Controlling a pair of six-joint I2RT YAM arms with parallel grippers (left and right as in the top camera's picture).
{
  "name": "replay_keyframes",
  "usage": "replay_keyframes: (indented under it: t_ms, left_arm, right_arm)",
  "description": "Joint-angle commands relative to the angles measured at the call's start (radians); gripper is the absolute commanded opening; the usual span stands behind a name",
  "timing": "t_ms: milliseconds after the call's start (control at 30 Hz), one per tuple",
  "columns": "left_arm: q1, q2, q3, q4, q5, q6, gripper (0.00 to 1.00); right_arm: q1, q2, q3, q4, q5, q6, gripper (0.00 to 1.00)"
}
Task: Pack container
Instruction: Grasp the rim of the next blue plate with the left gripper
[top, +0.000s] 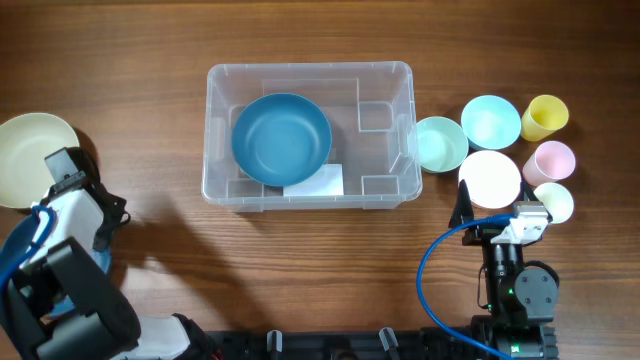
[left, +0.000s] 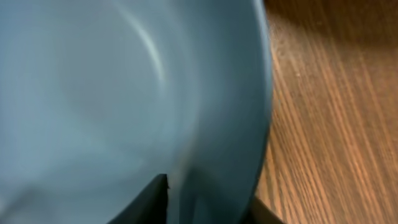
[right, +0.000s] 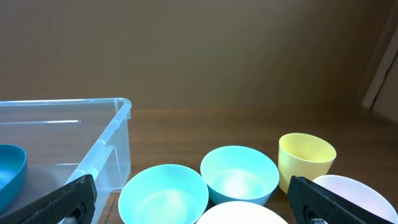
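Left wrist view: the left tool (left: 210, 194) straddles the wall of a grey-blue bowl (left: 112, 93) - whether it is clenched, I cannot tell. The right tool (right: 191, 190) is released before pastel bowls (right: 163, 193) and a yellow cup (right: 306, 158). Beyond, the clear bin (top: 310, 68) sits mid-desk (top: 300, 280), holding a blue bowl (top: 281, 139).

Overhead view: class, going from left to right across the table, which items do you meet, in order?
cream bowl → container → mint-green bowl → light blue bowl → yellow cup
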Motion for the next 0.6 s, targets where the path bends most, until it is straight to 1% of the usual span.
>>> replay_keyframes:
  t_ms: [0,100,367,567]
  left_arm:
    - [0.005,0.018,-0.006,0.009,0.008,0.001,0.12]
    - [0.005,0.007,-0.006,0.01,0.008,0.0,0.09]
    - [0.005,-0.039,-0.004,0.008,0.009,0.0,0.13]
    - [0.003,-0.119,-0.003,0.003,0.013,0.001,0.09]
  right_arm:
    - [-0.003,-0.005,-0.003,0.003,-0.013,-0.01,1.0]
    - [-0.003,-0.005,-0.003,0.003,-0.013,-0.01,1.0]
    - [-0.003,-0.005,-0.003,0.003,-0.013,-0.01,1.0]
    - [-0.003,-0.005,-0.003,0.003,-0.012,-0.01,1.0]
